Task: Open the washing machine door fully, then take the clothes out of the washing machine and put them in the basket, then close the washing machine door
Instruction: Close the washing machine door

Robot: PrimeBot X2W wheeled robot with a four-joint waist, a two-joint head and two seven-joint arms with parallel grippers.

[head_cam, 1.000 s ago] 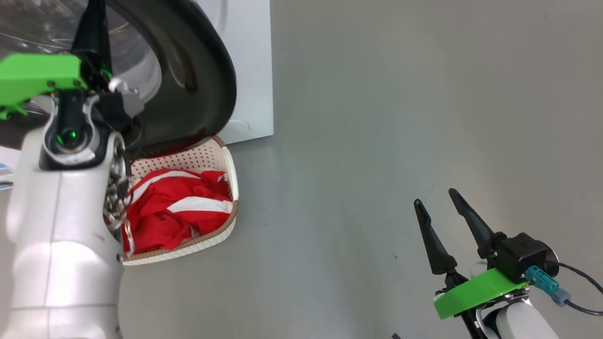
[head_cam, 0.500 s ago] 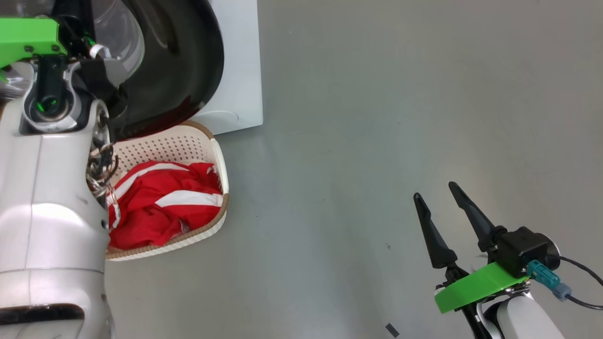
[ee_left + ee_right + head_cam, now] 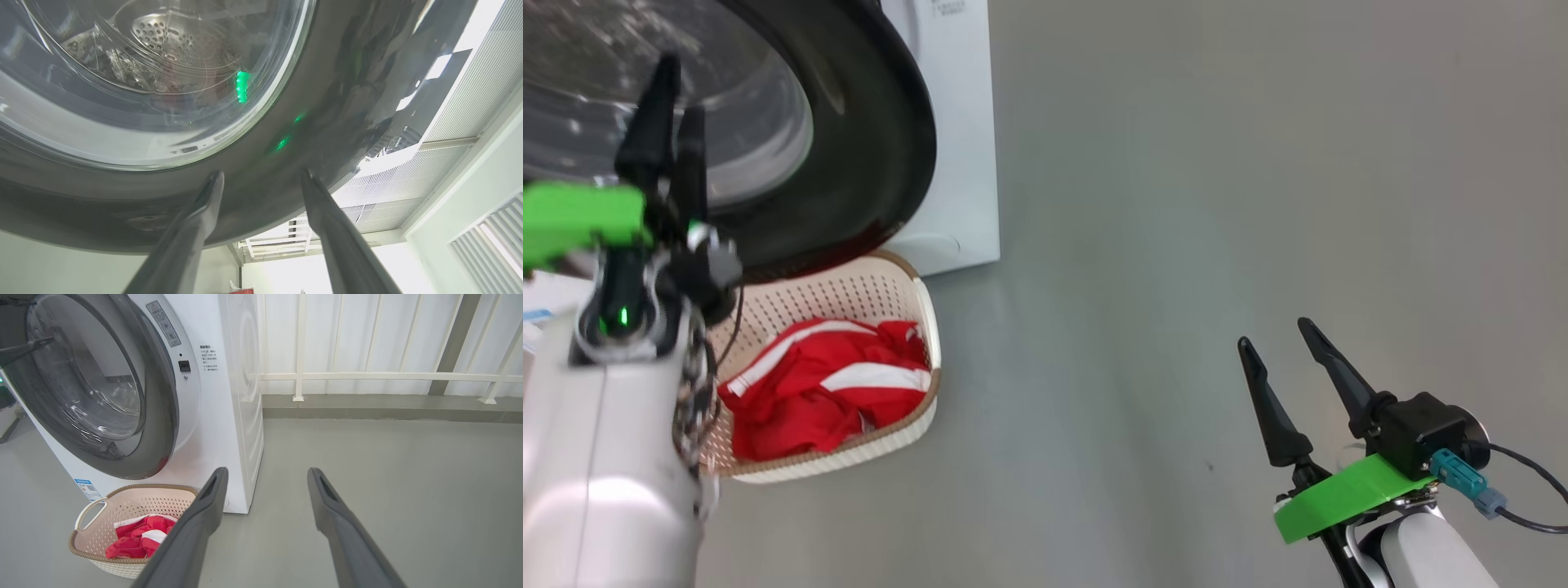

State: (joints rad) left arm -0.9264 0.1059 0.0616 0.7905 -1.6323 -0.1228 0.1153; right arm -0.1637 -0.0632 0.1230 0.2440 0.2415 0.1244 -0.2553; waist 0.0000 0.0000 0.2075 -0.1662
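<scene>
Washing machine door at upper left, left fingers apart before its rim; right fingers apart lower right; clothes in basket.

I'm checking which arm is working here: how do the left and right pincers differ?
The left pincer is raised close in front of the door; the right pincer hangs over bare floor, well away from the machine. In the head view the left pincer's fingers nearly overlap, seen edge-on, while the right pincer's fingers spread side by side. Both are open and empty.
</scene>
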